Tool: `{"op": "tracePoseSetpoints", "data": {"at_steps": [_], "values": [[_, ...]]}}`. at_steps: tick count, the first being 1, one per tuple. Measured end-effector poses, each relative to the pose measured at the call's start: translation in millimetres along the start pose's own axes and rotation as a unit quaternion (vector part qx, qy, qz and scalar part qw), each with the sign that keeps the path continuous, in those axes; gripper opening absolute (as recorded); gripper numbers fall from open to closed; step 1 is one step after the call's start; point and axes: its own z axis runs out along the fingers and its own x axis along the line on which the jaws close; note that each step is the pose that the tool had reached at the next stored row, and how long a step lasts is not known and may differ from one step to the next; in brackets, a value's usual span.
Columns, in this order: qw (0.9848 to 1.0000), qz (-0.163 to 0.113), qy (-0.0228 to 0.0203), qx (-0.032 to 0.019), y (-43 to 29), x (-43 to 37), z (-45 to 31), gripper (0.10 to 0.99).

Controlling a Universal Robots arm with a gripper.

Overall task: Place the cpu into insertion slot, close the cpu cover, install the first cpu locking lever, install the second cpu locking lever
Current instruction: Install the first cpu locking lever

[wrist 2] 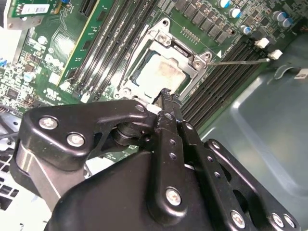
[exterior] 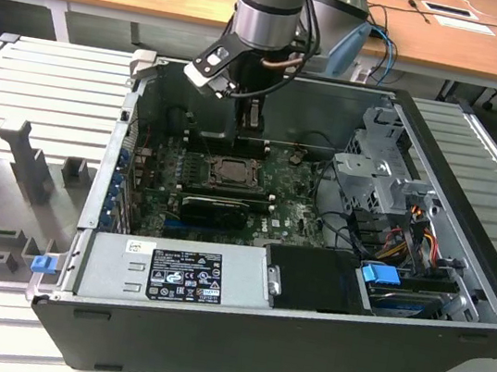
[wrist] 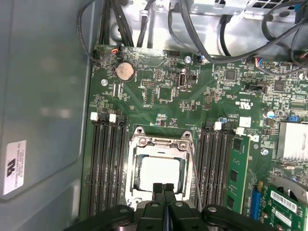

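The cpu (wrist: pixel 158 174) (wrist 2: pixel 161 72) lies flat in the insertion slot (exterior: pixel 230 172), its dull silver face showing. The cpu cover (wrist: pixel 159 143) (wrist 2: pixel 166 33) lies down around it as a silver frame. A thin wire locking lever (wrist 2: pixel 240 61) (wrist: pixel 195 173) sticks out from the socket's side over the memory slots. My gripper (wrist: pixel 163 188) (wrist 2: pixel 166 95) hangs just above the socket's edge, its black fingers pressed together with nothing between them. In the exterior view the gripper (exterior: pixel 251 121) stands over the far side of the motherboard.
The open computer case (exterior: pixel 467 228) walls in the board. A black graphics card (exterior: pixel 212 209), a power supply (exterior: pixel 175 269), a drive cage (exterior: pixel 373 167) and loose cables (exterior: pixel 410 229) surround the socket. Memory slots (wrist: pixel 108 168) flank it. Grey fixtures (exterior: pixel 23 162) stand at the exterior view's left.
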Motion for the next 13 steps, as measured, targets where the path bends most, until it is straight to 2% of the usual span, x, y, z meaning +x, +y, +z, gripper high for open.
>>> {"op": "tracePoseSetpoints", "data": {"at_steps": [4, 6, 8, 13], "values": [[1.0, 0.0, 0.0001, 0.0, 0.0, 0.1, -10.2, 0.106], [1.0, 0.0, -0.0001, 0.0, 0.0, 0.2, -19.6, 0.106], [1.0, -0.006, 0.0, 0.0, 0.1, 0.2, -19.9, 0.106], [0.9985, -0.055, 0.0001, 0.0005, 0.0, 0.1, -18.9, 0.106]]}}
